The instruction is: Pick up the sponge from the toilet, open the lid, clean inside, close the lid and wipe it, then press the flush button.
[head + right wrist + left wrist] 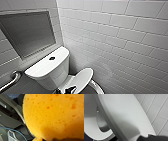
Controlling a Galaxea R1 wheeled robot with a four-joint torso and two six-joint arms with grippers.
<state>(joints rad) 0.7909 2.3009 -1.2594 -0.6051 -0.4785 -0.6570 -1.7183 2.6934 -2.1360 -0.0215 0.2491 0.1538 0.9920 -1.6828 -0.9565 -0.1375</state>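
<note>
My right end effector is clamped on the sponge (53, 116); the left end effector (66, 89) sits at the half-raised lid (82, 78) of the toilet (47, 70) (its grip I cannot tell).

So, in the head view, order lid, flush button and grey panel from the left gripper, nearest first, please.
1. Lid, beside the left gripper, low.
2. Flush button, on the tank.
3. Grey panel, highest, far left.
</note>
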